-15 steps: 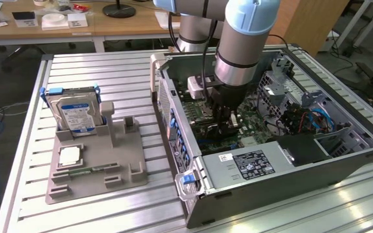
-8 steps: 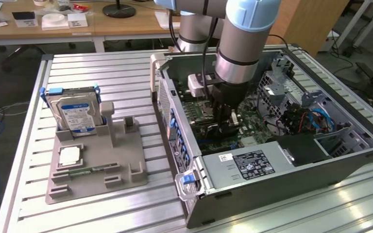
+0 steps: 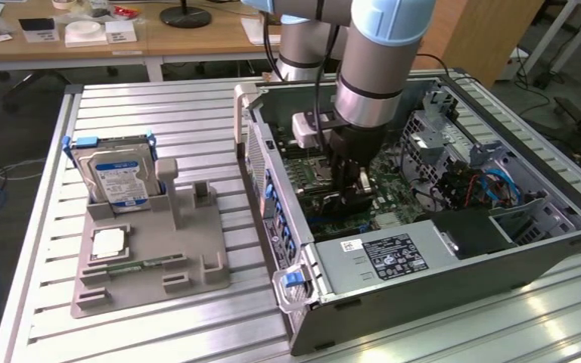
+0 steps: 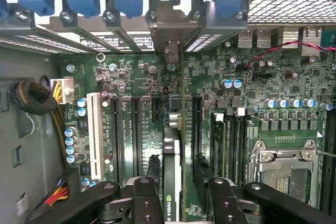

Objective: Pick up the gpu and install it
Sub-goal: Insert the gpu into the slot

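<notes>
Now your gripper [image 4: 178, 195] is part open around the gpu [image 4: 172, 182], card standing edge-on so it lines up with the motherboard [image 4: 142, 124] slots. Beyond it, its metal bracket sits against the rear slot openings [image 4: 168, 24] of the computer case [image 3: 411, 257].

Ribbed metal table [image 3: 169, 106], matt grey plastic stand [image 3: 149, 265], perforated steel case [image 3: 532, 249]

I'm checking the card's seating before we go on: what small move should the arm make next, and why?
Probably close the fingers on the gpu. The gpu stands edge-on over the motherboard between the open fingers, its bracket near the rear slot opening; whether it is fully seated cannot be told.
</notes>
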{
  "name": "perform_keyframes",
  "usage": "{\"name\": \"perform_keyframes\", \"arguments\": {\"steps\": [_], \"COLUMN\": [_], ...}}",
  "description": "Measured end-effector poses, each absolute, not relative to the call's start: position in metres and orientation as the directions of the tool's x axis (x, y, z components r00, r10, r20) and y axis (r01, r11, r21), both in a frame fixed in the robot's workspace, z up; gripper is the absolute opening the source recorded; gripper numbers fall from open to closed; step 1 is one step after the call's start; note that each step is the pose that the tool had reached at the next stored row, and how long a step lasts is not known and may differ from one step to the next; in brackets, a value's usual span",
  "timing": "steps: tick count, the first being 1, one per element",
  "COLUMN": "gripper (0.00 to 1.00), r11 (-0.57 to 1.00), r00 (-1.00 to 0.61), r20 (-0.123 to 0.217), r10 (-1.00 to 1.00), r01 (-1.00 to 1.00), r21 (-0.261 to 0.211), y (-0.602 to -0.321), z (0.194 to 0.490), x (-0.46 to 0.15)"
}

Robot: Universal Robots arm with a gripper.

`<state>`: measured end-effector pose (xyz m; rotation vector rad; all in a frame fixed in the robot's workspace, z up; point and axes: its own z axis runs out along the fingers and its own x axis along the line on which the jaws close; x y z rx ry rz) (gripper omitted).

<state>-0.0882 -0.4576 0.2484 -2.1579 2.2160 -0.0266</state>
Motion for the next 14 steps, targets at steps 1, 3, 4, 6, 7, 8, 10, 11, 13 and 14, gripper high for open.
{"name": "perform_keyframes", "arguments": {"steps": [1,3,4,6,7,8,10,11,13,14], "gripper": [0.40,0.40,0.40,0.40,0.40,0.40,0.40,0.40,0.40,0.39], "r11": [0.027,0.027,0.027,0.027,0.027,0.027,0.027,0.027,0.027,0.027], "r00": [-0.026,-0.026,-0.026,-0.026,-0.026,-0.026,-0.026,-0.026,-0.026,-0.026], "r20": [-0.023,-0.023,-0.023,-0.023,-0.023,-0.023,-0.023,-0.023,-0.023,-0.022], "r10": [-0.999,-0.999,-0.999,-0.999,-0.999,-0.999,-0.999,-0.999,-0.999,-0.999], "r01": [-0.999,-0.999,-0.999,-0.999,-0.999,-0.999,-0.999,-0.999,-0.999,-0.999], "r21": [-0.046,-0.046,-0.046,-0.046,-0.046,-0.046,-0.046,-0.046,-0.046,-0.046], "y": [-0.4572,-0.4568,-0.4568,-0.4568,-0.4567,-0.4567,-0.4567,-0.4567,-0.4567,-0.4568], "z": [0.2484,0.2484,0.2484,0.2484,0.2484,0.2484,0.2484,0.2484,0.2484,0.2484], "x": [-0.0882,-0.0882,-0.0882,-0.0882,-0.0882,-0.0882,-0.0882,-0.0882,-0.0882,-0.0882]}}
